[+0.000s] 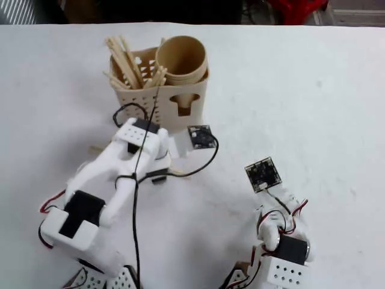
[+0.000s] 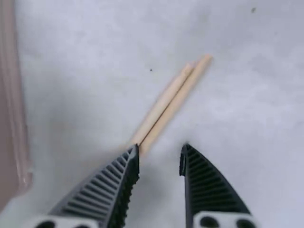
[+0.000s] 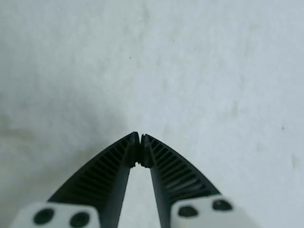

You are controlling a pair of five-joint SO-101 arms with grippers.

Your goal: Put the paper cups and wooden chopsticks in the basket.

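A pair of wooden chopsticks (image 2: 171, 99) lies flat on the white table. My left gripper (image 2: 159, 156) is open just above it, and the near end of the sticks lies by one fingertip (image 2: 132, 159). The perforated cream basket (image 1: 180, 111) stands at the back of the table. It holds stacked paper cups (image 1: 181, 57) and several wooden chopsticks (image 1: 126, 60). The left arm (image 1: 141, 141) sits right in front of the basket. My right gripper (image 3: 139, 142) is shut with nothing in it, over bare table at the front right.
The right arm (image 1: 280, 232) rests near the front edge, apart from the basket. A pale wall (image 2: 9, 95) of the basket stands close beside the left gripper. Black cables (image 1: 135, 198) run along the left arm.
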